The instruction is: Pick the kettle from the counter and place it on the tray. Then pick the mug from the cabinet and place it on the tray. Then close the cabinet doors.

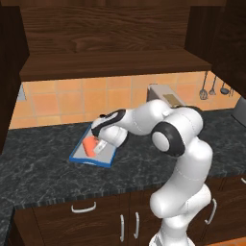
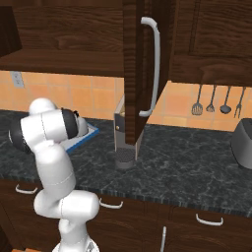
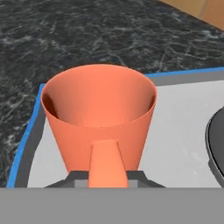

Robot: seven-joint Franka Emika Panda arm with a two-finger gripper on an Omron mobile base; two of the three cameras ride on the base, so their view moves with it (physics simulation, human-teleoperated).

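Note:
The orange-red mug (image 3: 99,118) is held tilted at the light grey floor of the blue-rimmed tray (image 3: 26,135), near its left corner. My gripper (image 3: 106,177) is shut on the mug's side handle, one dark fingertip on each side of it. In the left base view the mug (image 1: 89,145) shows under the hand (image 1: 100,146), on the tray (image 1: 79,156) on the dark speckled counter (image 1: 43,173). A dark rounded edge of the kettle (image 3: 217,140) sits on the tray at the right of the hand view. The cabinet (image 1: 115,65) above stands open.
An open cabinet door (image 2: 135,74) with a long silver handle (image 2: 155,69) hangs over the counter to the arm's right. A boxy coffee machine (image 2: 125,142) stands below it. Utensils (image 2: 211,101) hang on the tiled wall, and a dark pot (image 2: 243,142) sits far right.

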